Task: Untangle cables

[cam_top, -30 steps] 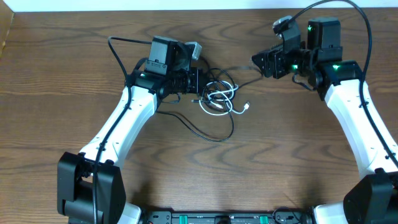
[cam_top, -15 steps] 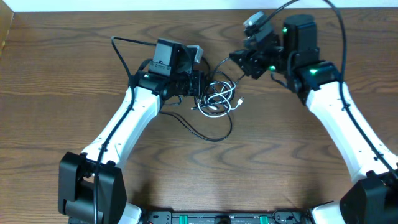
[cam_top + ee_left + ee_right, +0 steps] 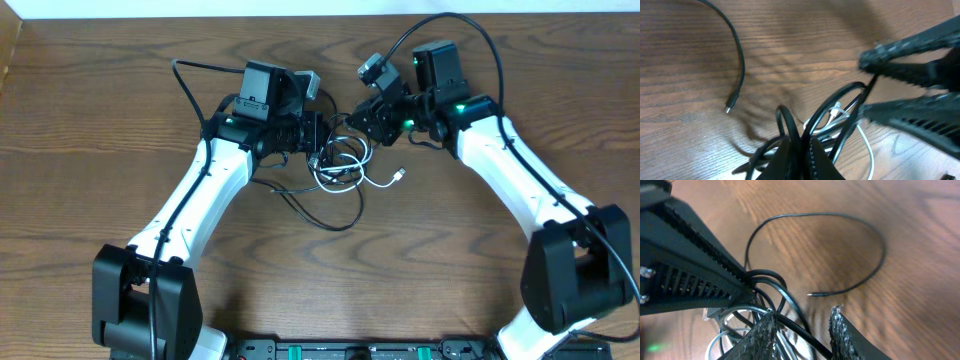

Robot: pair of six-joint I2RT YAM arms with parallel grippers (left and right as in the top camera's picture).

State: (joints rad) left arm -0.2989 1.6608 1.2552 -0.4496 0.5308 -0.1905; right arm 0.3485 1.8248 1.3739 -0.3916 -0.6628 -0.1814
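A wooden table is seen from above, with two white robot arms reaching in from 6 o'clock. The cables are gathered in a small tangle toward 12 o'clock of the table's centre. The left gripper is placed at 9 o'clock of the tangle, its fingers pressed together and pinching loops of the black cable. The right gripper is placed at 1 o'clock of the tangle, its fingers spread, with a black strand passing between them. The white cable is coiled within the tangle, and its free end is trailed out to 4 o'clock. A long black loop is laid toward 6 o'clock.
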